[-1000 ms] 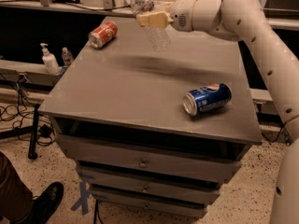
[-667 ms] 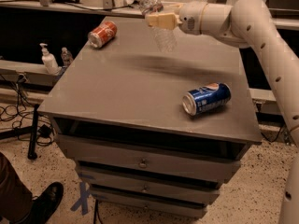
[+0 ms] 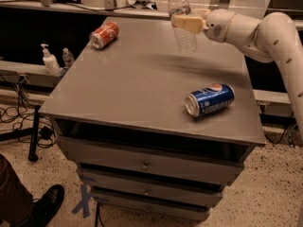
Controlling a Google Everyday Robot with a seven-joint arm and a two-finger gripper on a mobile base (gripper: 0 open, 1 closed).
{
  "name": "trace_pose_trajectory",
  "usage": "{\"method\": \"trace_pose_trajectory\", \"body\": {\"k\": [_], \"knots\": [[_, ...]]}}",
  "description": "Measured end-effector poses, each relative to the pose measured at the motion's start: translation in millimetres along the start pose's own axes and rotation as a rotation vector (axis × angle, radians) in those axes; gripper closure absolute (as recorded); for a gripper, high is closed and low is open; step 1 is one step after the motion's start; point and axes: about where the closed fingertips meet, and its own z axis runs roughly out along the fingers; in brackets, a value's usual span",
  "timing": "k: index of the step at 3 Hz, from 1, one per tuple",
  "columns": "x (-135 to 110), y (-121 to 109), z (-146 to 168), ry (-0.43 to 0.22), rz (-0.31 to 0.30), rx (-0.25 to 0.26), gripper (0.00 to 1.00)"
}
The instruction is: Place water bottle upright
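Observation:
The water bottle is clear ribbed plastic with a white cap. It hangs nearly upright, cap up, over the far right part of the grey table top. Its base hangs above the top. My gripper reaches in from the right on the white arm and is shut on the bottle around its upper middle. The label band shows partly just above the fingers.
A blue soda can lies on its side near the front right. A red soda can lies on its side at the far left. A white pump dispenser and a small bottle stand on a ledge to the left. Drawers are below; a shoe is at bottom left.
The bottle has turned from tilted to nearly upright. The gripper has moved right with the bottle in it.

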Motion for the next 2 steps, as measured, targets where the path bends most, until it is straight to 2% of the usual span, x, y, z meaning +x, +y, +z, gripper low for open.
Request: {"method": "trace_pose_trajectory", "body": {"k": [2], "knots": [[10.0,-38.1,-51.3,-0.121,0.064,0.073,1.00]]}}
